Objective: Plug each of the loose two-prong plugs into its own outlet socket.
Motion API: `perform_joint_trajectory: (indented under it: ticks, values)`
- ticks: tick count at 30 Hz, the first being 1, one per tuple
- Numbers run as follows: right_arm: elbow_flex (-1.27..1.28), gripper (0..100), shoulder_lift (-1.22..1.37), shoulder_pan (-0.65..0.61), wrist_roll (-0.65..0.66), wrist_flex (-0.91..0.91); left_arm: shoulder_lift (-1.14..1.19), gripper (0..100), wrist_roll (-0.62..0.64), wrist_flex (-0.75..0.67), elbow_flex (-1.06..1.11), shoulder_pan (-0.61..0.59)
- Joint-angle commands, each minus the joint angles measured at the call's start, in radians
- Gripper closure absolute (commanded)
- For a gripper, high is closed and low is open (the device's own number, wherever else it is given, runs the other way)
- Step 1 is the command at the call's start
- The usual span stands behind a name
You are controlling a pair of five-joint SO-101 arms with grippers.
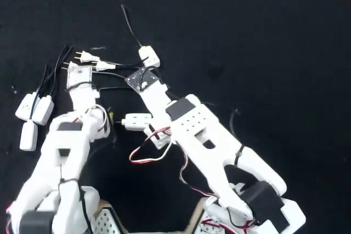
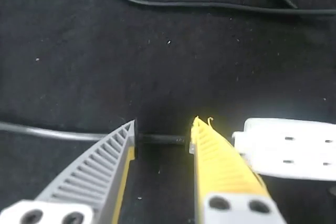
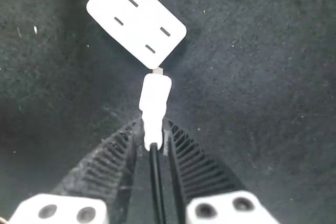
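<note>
Poster: Grippers first, since that's what we care about. Our right gripper [image 3: 152, 132] is pinched narrow on the back end of a white plug [image 3: 155, 95], right where its black cord [image 3: 155, 182] comes out. The plug's nose sits at the end of a white outlet block [image 3: 135, 19], with a sliver of prong showing between them.

Reply: Yep, we see the same. Our left gripper [image 2: 163, 129] is parted about halfway and isn't closed on anything. A black cable [image 2: 163, 139] runs across the gap between its fingertips, over the black table [image 2: 105, 66]. That same outlet block [image 2: 286, 148] lies just beside the yellow finger [image 2: 220, 166]. From above we spot two loose plugs [image 1: 85, 56] lying side by side, near the left arm's tip.
</note>
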Motion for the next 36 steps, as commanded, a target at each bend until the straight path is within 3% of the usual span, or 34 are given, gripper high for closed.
perform_joint_trajectory:
  ticks: [1,10,20,29,36]
  values:
    - [-0.036,98.8,-0.004,0.017,0.006,-0.012,0.097,82,0.011,-0.011,-0.11,0.015]
    - [-0.041,98.8,-0.002,0.015,-0.055,-0.012,0.152,82,0.005,-0.003,-0.127,0.062]
    - [-0.042,98.8,-0.001,0.021,-0.049,0.015,0.143,82,0.003,0.155,-0.122,0.185]
    - [-0.081,98.8,0.001,0.023,-0.046,0.028,0.143,82,-0.068,0.167,-0.101,0.257]
    - [-0.193,98.8,0.002,0.04,0.126,0.224,0.143,82,-0.068,0.167,-0.107,0.249]
